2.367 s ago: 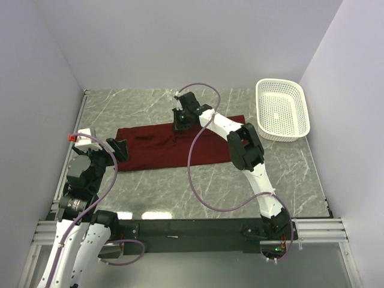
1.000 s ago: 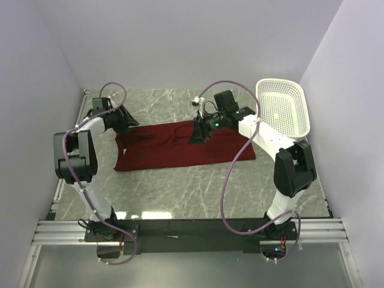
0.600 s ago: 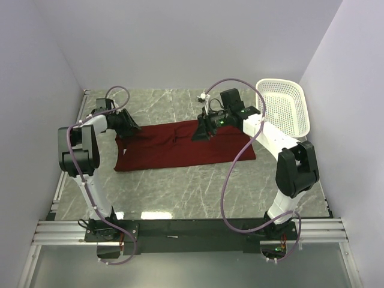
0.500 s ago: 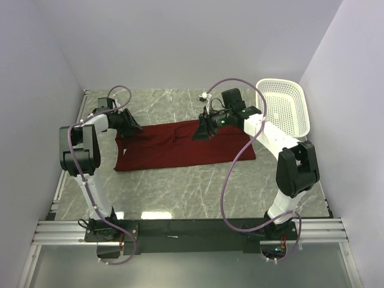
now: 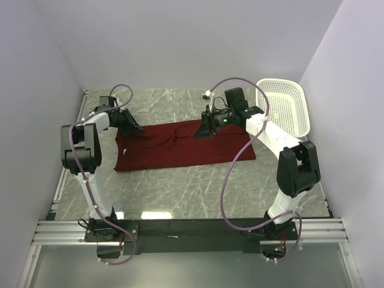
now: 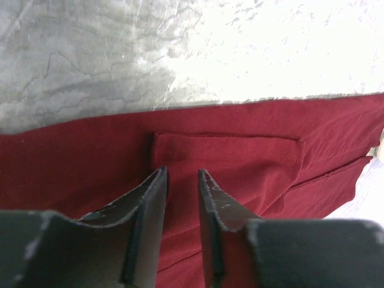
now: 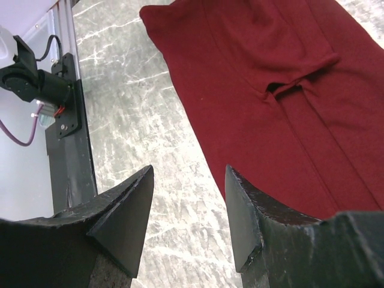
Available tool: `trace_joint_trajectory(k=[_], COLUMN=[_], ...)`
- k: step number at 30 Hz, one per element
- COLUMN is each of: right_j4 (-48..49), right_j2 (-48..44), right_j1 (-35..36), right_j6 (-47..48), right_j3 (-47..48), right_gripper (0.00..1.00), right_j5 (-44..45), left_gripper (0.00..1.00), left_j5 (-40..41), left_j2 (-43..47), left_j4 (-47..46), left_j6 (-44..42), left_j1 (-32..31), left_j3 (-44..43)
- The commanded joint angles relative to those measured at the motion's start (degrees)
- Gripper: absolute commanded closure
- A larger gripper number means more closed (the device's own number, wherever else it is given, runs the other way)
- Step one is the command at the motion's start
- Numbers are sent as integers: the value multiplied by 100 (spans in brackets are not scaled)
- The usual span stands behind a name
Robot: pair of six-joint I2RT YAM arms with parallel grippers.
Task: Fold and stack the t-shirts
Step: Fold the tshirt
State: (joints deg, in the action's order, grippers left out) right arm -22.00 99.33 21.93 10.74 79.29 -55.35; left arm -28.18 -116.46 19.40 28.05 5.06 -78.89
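A: Where's the t-shirt (image 5: pixel 180 146)?
B: Flat on the table (image 5: pixel 198 192), apparently folded into a long strip, its right end close to the basket (image 5: pixel 285 111).
A: Jaws?
B: Left gripper (image 6: pixel 182 173): narrow gap, tips at the far-left corner by the sleeve (image 6: pixel 228 153), nothing visibly pinched. Right gripper (image 7: pixel 189 171): wide apart, empty, hovering over the middle of the shirt.
A: Handling?
B: Light, limp cotton, so I expect sag and drag. Pinch 2 corners of 1 edge, through all layers.
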Motion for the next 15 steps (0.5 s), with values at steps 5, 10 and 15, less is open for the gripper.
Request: trace_joint_trajectory(k=[5, 10, 15], right_j4=[257, 327, 354], right_j2=[-344, -362, -370], right_j1=[-128, -233, -321], right_j6=[-107, -186, -213], right_j3=[-54, -80, -106], right_gripper=[42, 42, 42], right_j5=[-239, -318, -371], left_gripper=[77, 95, 99], left_j5=[-108, -152, -178], left_j2=[-175, -210, -87], left_j4=[73, 64, -32], left_j6=[-142, -151, -195], left_j1=[-40, -40, -40], left_j3=[-399, -434, -443])
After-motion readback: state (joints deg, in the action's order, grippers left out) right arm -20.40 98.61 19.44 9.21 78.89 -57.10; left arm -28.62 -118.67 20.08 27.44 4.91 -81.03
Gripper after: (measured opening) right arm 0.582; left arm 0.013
